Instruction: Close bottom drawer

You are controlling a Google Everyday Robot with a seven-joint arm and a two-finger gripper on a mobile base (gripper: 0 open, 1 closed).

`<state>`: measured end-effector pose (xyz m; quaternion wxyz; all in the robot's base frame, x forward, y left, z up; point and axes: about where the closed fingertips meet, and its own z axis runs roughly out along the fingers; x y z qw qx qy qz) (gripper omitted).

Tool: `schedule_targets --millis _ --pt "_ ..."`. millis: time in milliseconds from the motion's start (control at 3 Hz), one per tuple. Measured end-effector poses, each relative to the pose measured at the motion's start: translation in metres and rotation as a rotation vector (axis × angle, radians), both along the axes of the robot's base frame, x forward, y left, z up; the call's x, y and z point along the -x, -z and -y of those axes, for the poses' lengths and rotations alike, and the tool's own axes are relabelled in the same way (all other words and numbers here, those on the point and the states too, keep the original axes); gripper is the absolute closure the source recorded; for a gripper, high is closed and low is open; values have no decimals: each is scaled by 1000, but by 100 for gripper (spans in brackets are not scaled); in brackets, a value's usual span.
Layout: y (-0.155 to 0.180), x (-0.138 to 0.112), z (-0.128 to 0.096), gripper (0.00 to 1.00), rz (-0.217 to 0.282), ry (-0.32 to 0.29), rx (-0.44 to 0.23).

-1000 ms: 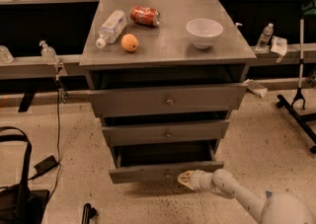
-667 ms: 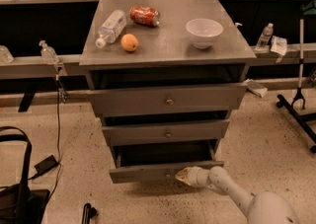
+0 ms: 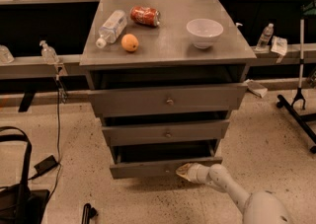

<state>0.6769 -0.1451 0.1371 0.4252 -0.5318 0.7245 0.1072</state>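
The bottom drawer (image 3: 148,168) is the lowest of three grey drawers in the metal cabinet (image 3: 168,55). It stands pulled out, with its dark tray showing above the slim front. My gripper (image 3: 183,170) is at the right part of that front, its tip against the panel, on a white arm that reaches in from the lower right. The drawer's knob is just left of the gripper tip.
The middle drawer (image 3: 167,132) and top drawer (image 3: 168,100) also stand partly out. On the cabinet top are a plastic bottle (image 3: 110,27), a red can (image 3: 144,15), an orange (image 3: 130,43) and a white bowl (image 3: 204,32). A black bag (image 3: 17,196) lies on the floor at left.
The gripper has moved left along the bottom drawer's front and in against it. The drawer has gone in a little.
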Motion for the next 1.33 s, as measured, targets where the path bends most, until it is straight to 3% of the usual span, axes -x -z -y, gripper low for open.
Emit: schedule_targets --millis 1000,1333 --pt "5 -9 2 100 0 19 -26" --pt "4 -8 12 100 1 66 -66"
